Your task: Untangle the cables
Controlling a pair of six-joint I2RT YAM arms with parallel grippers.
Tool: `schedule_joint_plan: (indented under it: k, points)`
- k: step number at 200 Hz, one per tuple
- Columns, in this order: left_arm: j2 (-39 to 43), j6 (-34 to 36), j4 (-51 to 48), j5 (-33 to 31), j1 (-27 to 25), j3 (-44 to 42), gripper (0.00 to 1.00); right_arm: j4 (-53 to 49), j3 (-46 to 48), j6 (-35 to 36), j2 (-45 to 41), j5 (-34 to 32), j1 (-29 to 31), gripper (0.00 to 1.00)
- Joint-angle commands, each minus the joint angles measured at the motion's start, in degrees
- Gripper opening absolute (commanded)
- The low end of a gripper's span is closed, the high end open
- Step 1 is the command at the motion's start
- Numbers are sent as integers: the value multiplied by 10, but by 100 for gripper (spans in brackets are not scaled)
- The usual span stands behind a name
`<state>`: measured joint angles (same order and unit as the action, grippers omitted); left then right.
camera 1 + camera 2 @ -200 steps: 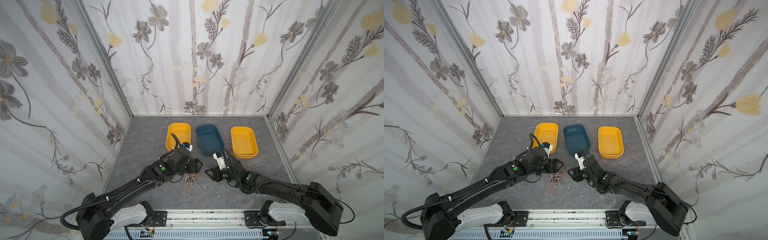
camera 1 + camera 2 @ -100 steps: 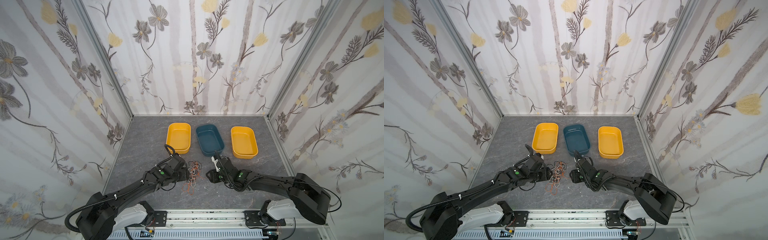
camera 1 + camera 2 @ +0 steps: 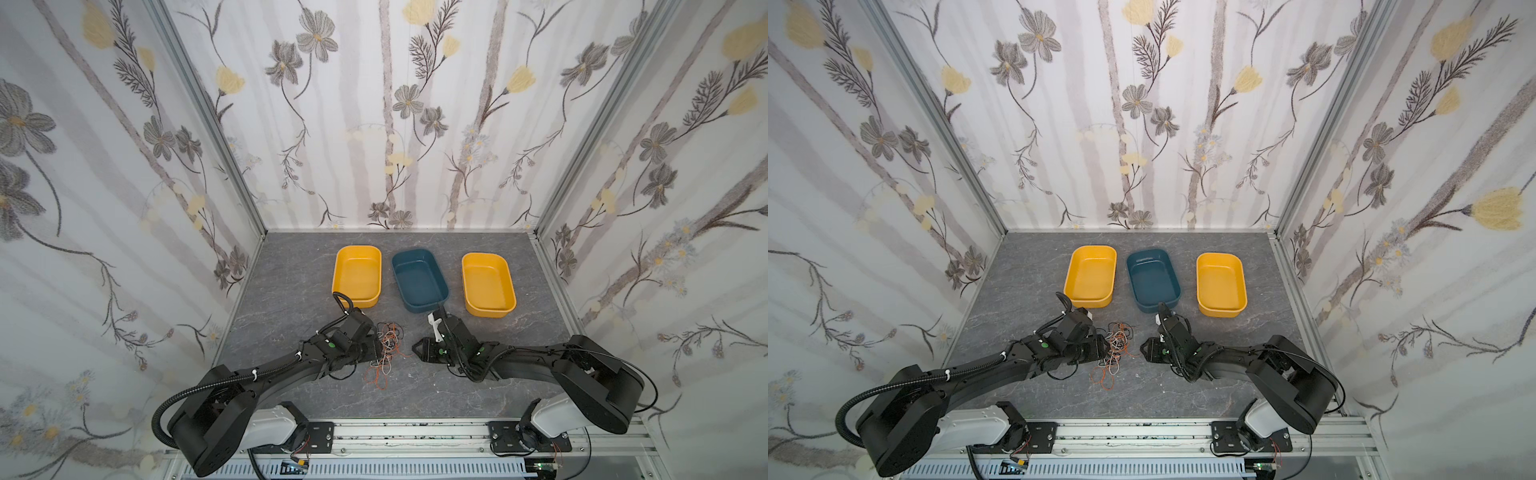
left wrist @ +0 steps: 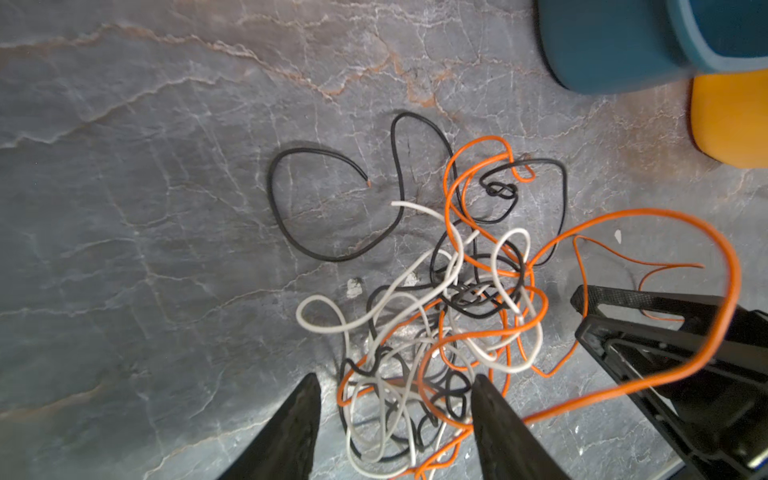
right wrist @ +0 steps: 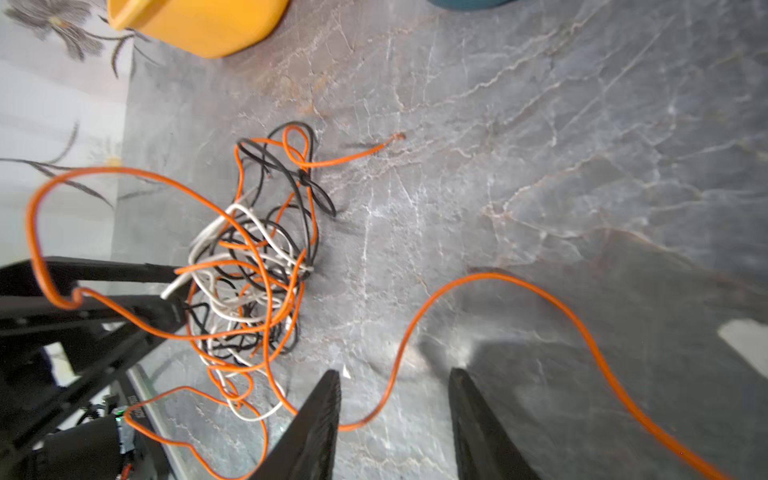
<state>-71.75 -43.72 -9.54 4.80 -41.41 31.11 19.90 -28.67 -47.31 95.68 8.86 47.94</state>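
The cables (image 3: 385, 353) are thin orange, white and black wires lying in one tangle (image 3: 1113, 353) on the grey table between my two arms. My left gripper (image 4: 395, 380) is low over the table and open, and its fingers straddle the near part of the tangle (image 4: 457, 316) without pinching it. In both top views it sits at the tangle's left edge (image 3: 375, 348). My right gripper (image 5: 394, 374) is open too, just right of the tangle (image 5: 253, 266). One long orange strand (image 5: 478, 277) loops out over the table and passes between its fingers. Its tip (image 3: 417, 351) points at the tangle.
Three empty trays stand in a row behind the arms: yellow (image 3: 357, 276), dark blue (image 3: 419, 280) and yellow (image 3: 488, 284). Flowered walls close in the table at the back and on both sides. A metal rail (image 3: 415, 432) runs along the front edge.
Both arms have come down to the table. The left gripper has drawn back from near the yellow tray, and the tangle that lay partly hidden under it is now less covered.
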Motion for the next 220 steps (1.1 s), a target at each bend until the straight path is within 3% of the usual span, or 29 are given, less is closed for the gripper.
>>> schedule_joint_plan:
  k: [1,43,74,99,136,220]
  points:
    - [-8,-9,43,3,1,-8,58,67,-14,-19,20,45,0,43]
    - [-55,-21,94,24,1,-18,50,116,-19,-42,50,86,1,31]
    - [-81,-18,102,32,1,-14,38,93,-18,-31,41,57,-4,10]
    - [-80,-15,92,20,1,-14,29,62,-11,-16,13,19,-13,1]
    - [-64,-15,75,-2,2,-22,11,15,7,4,-37,-24,-31,0]
    - [16,-10,14,-39,20,-42,7,-109,62,45,-225,-115,-109,0]
